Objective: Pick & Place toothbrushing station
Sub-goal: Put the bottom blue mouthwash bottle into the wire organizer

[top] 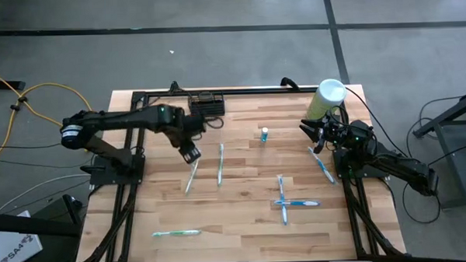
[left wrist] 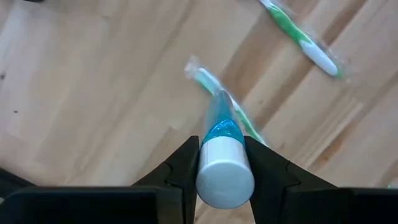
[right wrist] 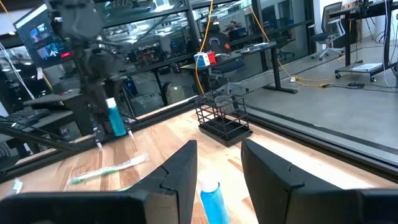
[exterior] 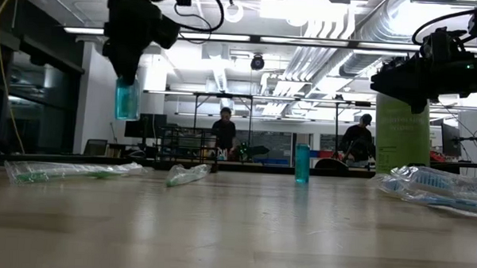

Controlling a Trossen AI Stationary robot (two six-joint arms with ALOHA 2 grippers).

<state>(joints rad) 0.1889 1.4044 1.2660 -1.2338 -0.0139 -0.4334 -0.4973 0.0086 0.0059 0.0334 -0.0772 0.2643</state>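
Observation:
The toothbrushing station, a small black wire holder, stands at the table's far edge. My left gripper hangs above the table's left middle, shut on a small blue bottle with a white cap. A wrapped green toothbrush lies on the wood under it. My right gripper waits level at the right, open, with nothing between its fingers. A second blue bottle stands upright a little way in front of them. My left gripper pinches the bottle's white cap end between its two fingers, one on each side. The fingers point down from above. The blue body hangs upright below them, cap up, lifted clear of the table.
A pale green cylinder with a white lid stands at the far right corner. Wrapped toothbrushes lie about: two near the left gripper, one near the front left, several at the right. People stand in the room behind.

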